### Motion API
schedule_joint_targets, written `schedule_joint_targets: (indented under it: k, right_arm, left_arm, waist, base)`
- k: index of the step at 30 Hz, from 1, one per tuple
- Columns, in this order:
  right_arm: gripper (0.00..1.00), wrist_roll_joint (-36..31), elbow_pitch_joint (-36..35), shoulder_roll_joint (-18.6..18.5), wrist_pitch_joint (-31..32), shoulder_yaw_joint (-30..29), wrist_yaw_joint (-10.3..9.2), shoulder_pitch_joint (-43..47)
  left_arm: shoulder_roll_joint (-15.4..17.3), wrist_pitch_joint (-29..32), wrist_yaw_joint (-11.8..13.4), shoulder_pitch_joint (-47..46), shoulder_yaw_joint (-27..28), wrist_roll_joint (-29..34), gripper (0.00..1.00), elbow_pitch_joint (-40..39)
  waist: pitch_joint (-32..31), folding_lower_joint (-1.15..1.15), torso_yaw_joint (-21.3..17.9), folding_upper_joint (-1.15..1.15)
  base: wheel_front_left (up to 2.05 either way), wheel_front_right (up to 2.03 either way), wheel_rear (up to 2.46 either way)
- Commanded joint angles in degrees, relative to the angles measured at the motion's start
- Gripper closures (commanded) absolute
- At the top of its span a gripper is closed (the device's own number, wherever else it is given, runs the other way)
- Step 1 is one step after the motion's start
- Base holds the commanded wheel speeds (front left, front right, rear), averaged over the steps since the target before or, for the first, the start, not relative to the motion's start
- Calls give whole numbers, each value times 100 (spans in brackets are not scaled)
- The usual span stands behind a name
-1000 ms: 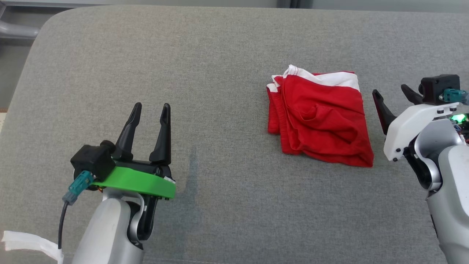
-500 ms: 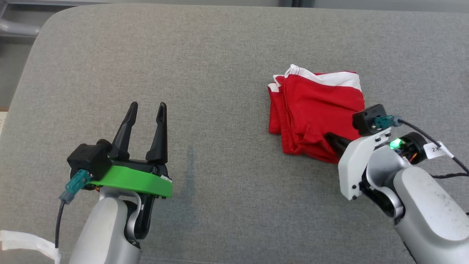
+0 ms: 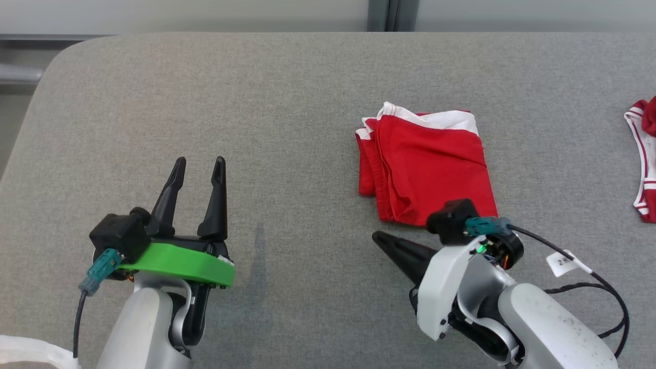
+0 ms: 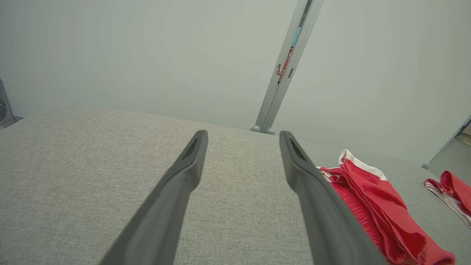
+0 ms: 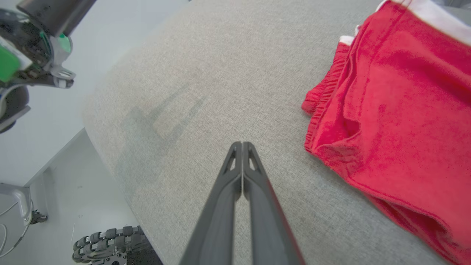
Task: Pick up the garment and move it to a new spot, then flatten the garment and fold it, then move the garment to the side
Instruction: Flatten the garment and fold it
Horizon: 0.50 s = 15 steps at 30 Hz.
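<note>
The folded red cloth garment [image 3: 425, 169] with a white band along its far edge lies flat on the grey fabric-covered surface [image 3: 256, 102], right of centre in the head view. Just beside its near edge the right gripper [image 3: 376, 237] hangs low over the surface, its two dark fingers pressed together on nothing, pointing left, their tips clear of the cloth. Well apart to the left, the left gripper [image 3: 200, 161] with its green collar holds its fingers spread and empty. Another red-and-white piece of clothing [image 3: 646, 159] lies at the surface's far right edge
</note>
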Motion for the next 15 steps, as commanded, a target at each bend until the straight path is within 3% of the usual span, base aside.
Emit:
schedule_joint_targets:
  k: [1, 2, 8, 15]
  right_arm:
    - [76, -94, -68, 40, -283, -210, -4, 109]
    - [0, -197, -107, 106, -546, -420, -4, 156]
    - [0, -937, -177, 466, -1849, -1811, -3, 627]
    - [0, -1528, 53, 674, -2451, -3067, -3, 956]
  left_arm:
    - [55, -14, -16, 108, 43, 19, 0, 18]
    - [60, -15, -16, 142, 67, 25, 0, 27]
    - [84, -15, -16, 378, 217, 73, 0, 65]
    - [113, -14, -16, 646, 422, 238, 0, 41]
  waist:
    - [-143, 0, -103, 0]
    - [-197, 0, -126, 0]
    - [-512, 0, -248, 0]
    - [-771, 0, -374, 0]
  base:
    - [0, 0, 0]
    - [0, 0, 0]
    - [0, 0, 0]
    - [0, 0, 0]
